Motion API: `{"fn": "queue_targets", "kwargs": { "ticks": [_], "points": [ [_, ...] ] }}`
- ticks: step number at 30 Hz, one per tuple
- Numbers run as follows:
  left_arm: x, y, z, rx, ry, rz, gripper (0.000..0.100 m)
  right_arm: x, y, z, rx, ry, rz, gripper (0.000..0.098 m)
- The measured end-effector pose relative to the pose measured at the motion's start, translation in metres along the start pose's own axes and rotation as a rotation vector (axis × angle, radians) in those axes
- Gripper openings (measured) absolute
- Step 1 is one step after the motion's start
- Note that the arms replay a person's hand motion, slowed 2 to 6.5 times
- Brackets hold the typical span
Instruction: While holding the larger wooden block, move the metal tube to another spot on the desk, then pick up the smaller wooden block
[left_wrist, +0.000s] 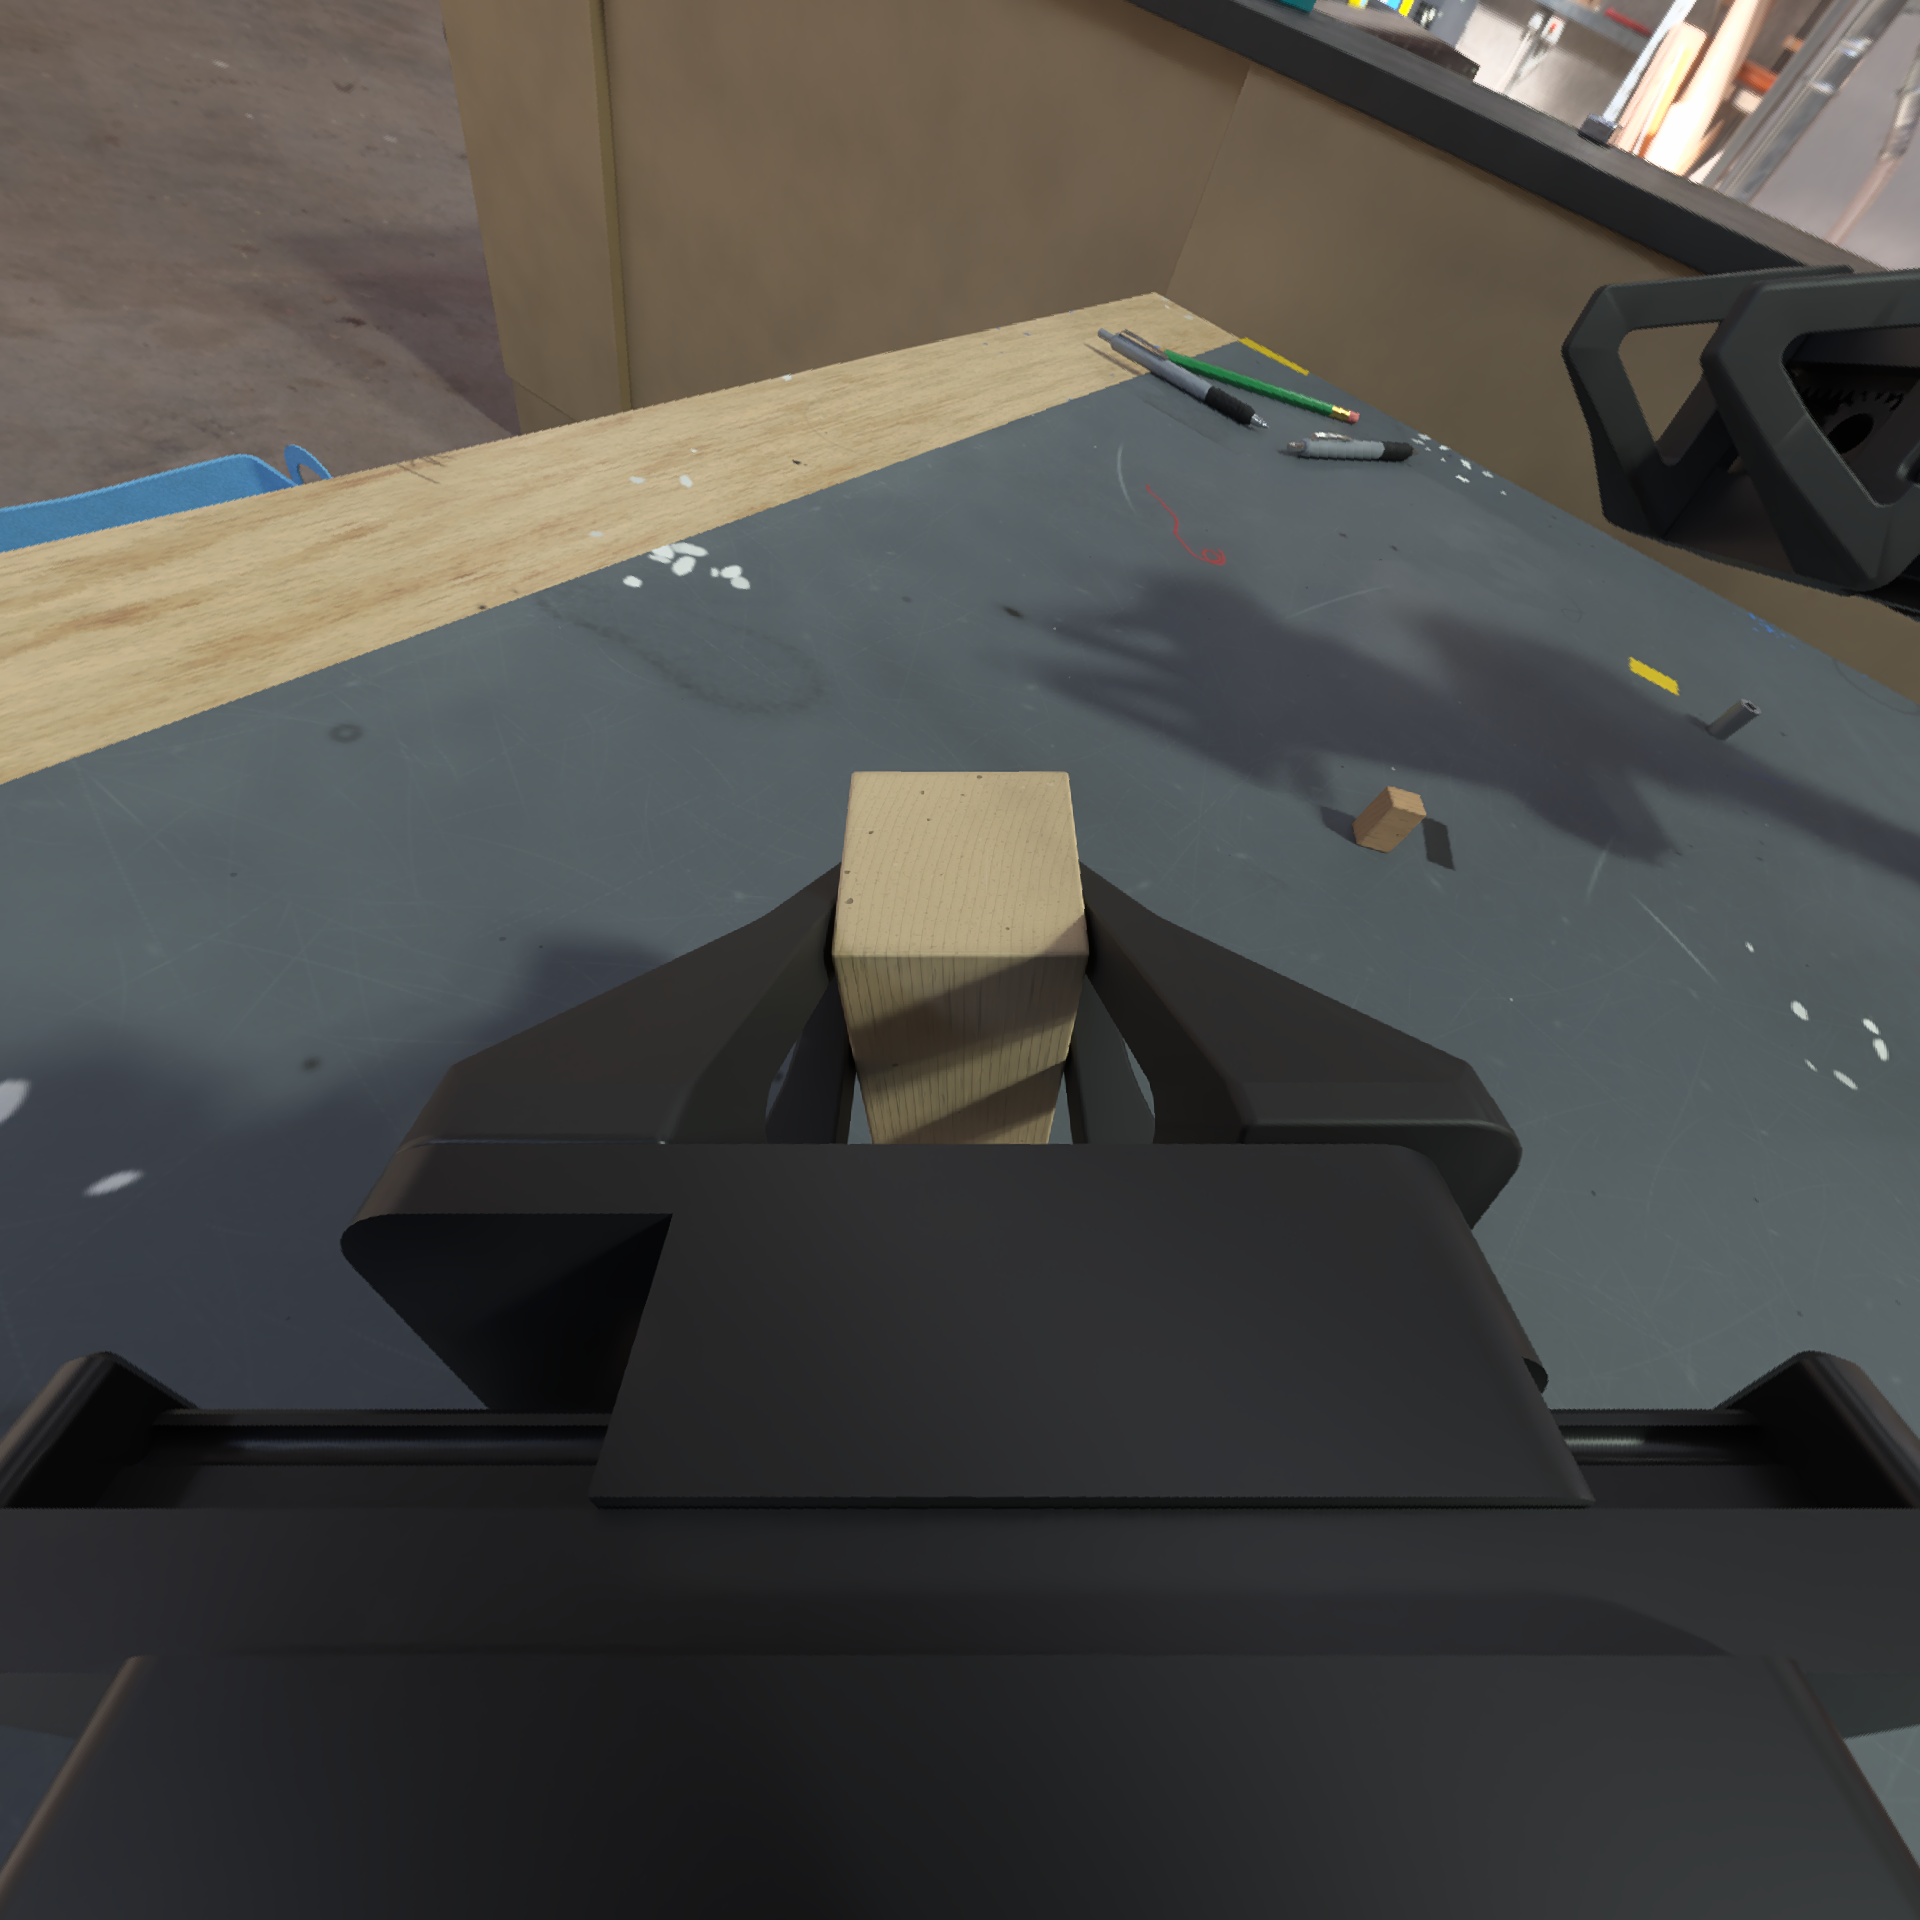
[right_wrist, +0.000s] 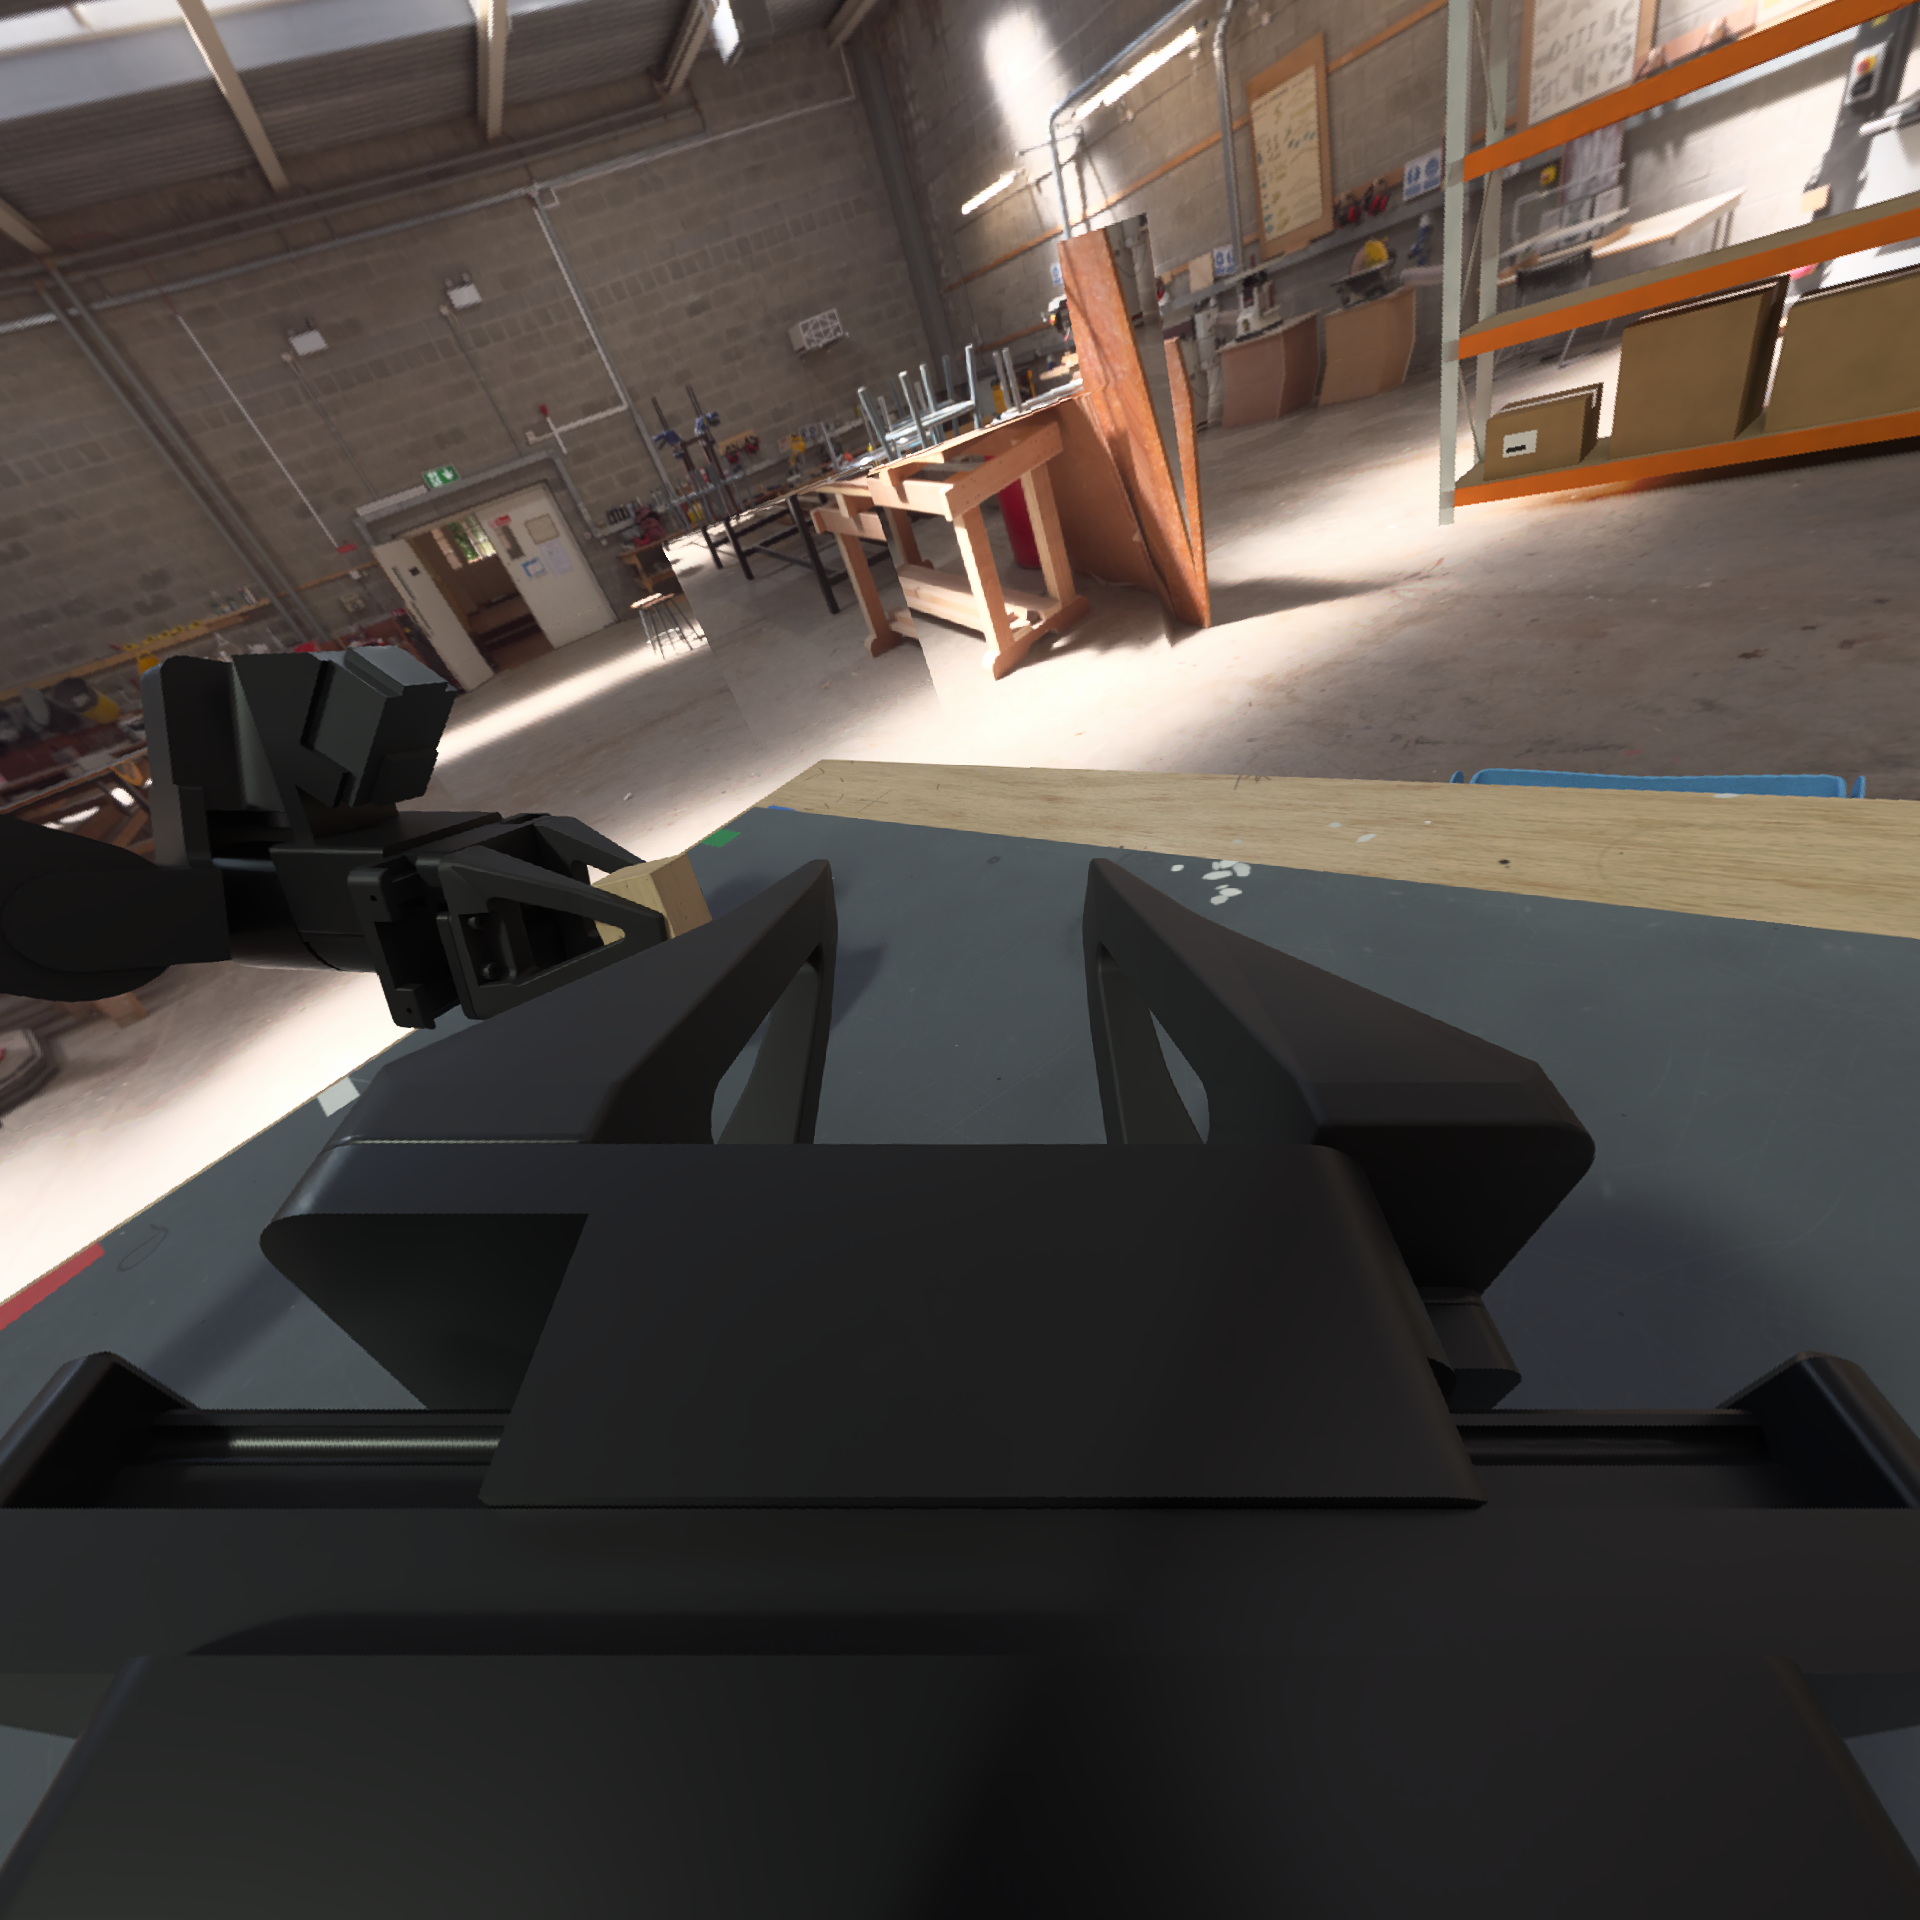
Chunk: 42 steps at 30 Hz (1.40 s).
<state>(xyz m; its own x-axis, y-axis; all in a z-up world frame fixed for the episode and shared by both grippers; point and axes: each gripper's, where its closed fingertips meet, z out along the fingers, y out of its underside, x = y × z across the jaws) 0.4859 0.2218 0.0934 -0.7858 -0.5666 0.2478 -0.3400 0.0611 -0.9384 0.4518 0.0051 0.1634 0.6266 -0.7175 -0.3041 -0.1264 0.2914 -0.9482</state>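
Note:
My left gripper (left_wrist: 960, 904) is shut on the larger wooden block (left_wrist: 958, 862), a pale square-section block held above the grey mat. The smaller wooden block (left_wrist: 1388, 819) lies on the mat to the right. The short metal tube (left_wrist: 1731, 719) lies farther right beyond it. My right gripper (right_wrist: 958, 883) is open and empty, well above the mat; it also shows in the left wrist view (left_wrist: 1756, 416) at the upper right. In the right wrist view the left gripper (right_wrist: 655, 914) with the larger block (right_wrist: 665, 896) is at the left. The small block and tube are out of the right wrist view.
Two pens and a green pencil (left_wrist: 1226, 384) lie at the mat's far corner. A bare wooden desk strip (left_wrist: 520, 530) borders the grey mat (left_wrist: 727, 831). A blue bin (left_wrist: 145, 499) sits beyond the desk edge.

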Motion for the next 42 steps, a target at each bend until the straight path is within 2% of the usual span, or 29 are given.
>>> {"fn": "queue_targets", "kwargs": {
  "ticks": [8,12,15,21,25,31,42],
  "points": [
    [0.0,0.0,0.0,-0.003,-0.002,0.001,0.03,0.0,0.001,0.0,-0.004,-0.003,0.002,0.0405],
    [-0.001,0.001,0.0,-0.003,-0.004,0.003,0.03,0.004,0.011,-0.001,-0.058,0.005,-0.009,0.0406],
    [-0.001,0.001,0.0,-0.004,-0.007,0.003,0.03,0.011,0.029,-0.002,-0.17,0.03,-0.024,0.0406],
    [-0.003,0.0,0.0,-0.005,-0.017,0.005,0.03,0.03,0.075,-0.013,-0.481,0.113,-0.049,0.0409],
    [-0.006,-0.001,0.0,-0.007,-0.03,0.009,0.03,0.039,0.092,-0.021,-0.603,0.174,-0.105,0.0407],
    [-0.007,-0.002,0.001,-0.007,-0.034,0.001,0.03,0.033,0.105,-0.03,-0.672,0.221,-0.174,0.0321],
    [-0.005,0.0,0.003,-0.02,-0.027,0.007,0.03,0.018,0.121,-0.038,-0.743,0.217,-0.153,0.0272]
  ]
}}
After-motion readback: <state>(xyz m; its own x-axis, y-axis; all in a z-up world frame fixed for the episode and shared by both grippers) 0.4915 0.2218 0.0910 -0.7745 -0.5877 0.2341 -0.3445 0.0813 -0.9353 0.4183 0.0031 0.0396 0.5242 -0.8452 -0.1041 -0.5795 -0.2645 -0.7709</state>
